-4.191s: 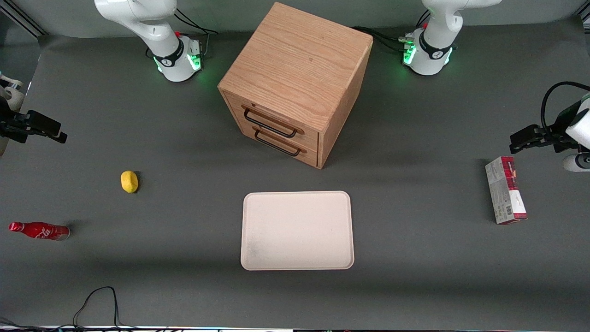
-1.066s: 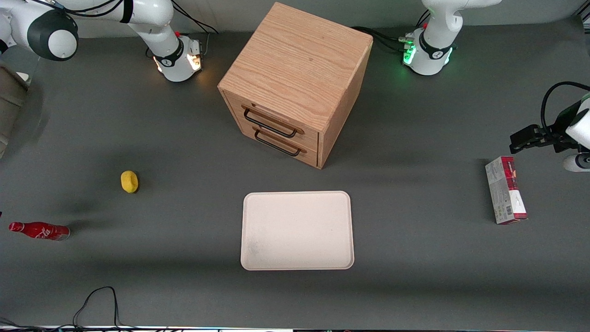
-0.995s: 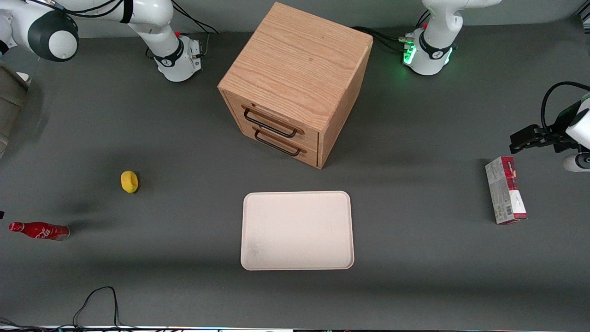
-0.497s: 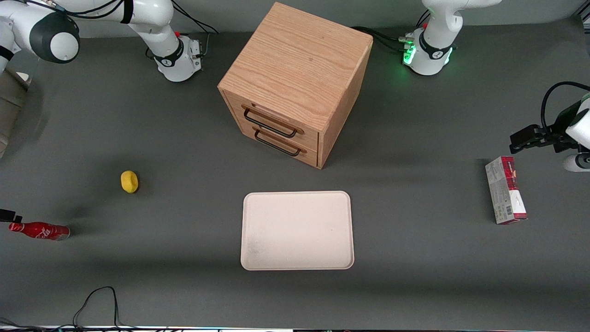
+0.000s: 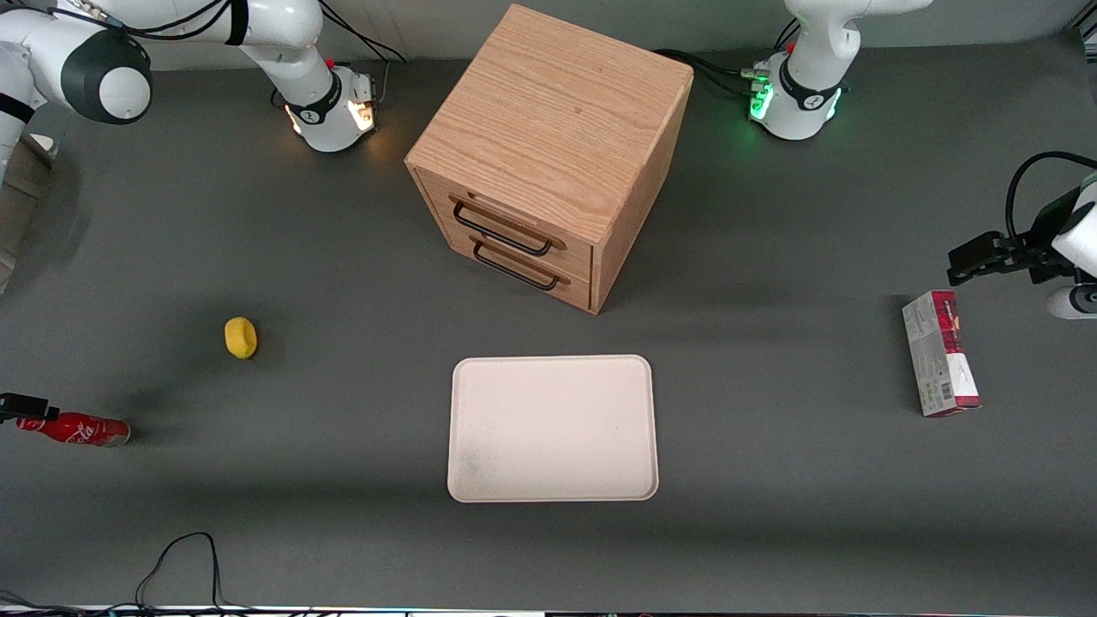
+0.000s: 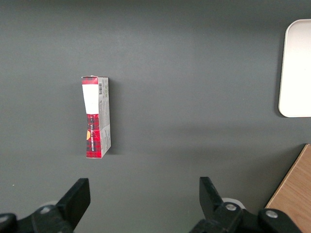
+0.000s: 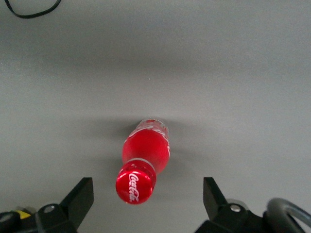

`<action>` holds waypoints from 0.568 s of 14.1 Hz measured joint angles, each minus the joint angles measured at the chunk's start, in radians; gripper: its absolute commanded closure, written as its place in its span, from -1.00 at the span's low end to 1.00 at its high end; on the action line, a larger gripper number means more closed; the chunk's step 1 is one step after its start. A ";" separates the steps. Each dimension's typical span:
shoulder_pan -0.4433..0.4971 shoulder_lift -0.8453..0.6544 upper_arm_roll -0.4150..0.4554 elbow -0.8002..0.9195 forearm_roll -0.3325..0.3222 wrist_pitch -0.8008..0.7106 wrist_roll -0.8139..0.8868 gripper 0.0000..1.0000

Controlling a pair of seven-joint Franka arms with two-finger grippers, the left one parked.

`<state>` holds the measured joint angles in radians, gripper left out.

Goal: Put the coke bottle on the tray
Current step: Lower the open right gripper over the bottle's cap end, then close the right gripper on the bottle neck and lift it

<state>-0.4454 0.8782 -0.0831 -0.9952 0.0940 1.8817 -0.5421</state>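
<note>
Half a second ago only a sliver of our gripper (image 5: 24, 404) showed at the edge of the front view; now it reaches further in and hangs above the capped end of the coke bottle (image 5: 75, 429). Four seconds back it was parked up further back than the lemon, level with the cabinet's drawers, so we are closing in for the pick. In the right wrist view the fingers (image 7: 77, 201) stand wide apart with the bottle (image 7: 142, 160) between them and well clear of both, nothing gripped yet. We judge the descent and the squeeze are what remain before any carry.

The bottle lies on its side on the tabletop (image 5: 343, 411) at the working arm's end, well apart from the tray (image 5: 553, 428), which sits nearer the front camera than the wooden drawer cabinet (image 5: 548, 146). The bottle is slim, glossy red, round in section, with white script and a silvery base; we expect it to roll if nudged. The tray is flat, cream, matte, with rounded corners and a low rim. The tabletop is dull dark grey. A red-and-white carton (image 5: 940, 353) lies toward the parked arm's end.
</note>
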 measured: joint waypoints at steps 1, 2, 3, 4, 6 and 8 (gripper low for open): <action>0.000 0.000 0.000 0.000 0.000 0.000 0.000 -0.89; 0.000 0.000 0.000 0.000 0.000 0.000 0.000 -0.68; 0.000 0.000 0.000 0.000 0.000 0.000 0.000 -0.41; 0.000 0.000 0.000 0.000 0.000 0.000 0.000 -0.11; 0.000 0.000 0.000 0.000 0.000 0.000 0.000 0.18; 0.000 0.000 0.000 0.000 0.000 0.001 0.000 0.41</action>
<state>-0.4453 0.8783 -0.0831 -0.9952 0.0940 1.8822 -0.5422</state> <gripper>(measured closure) 0.485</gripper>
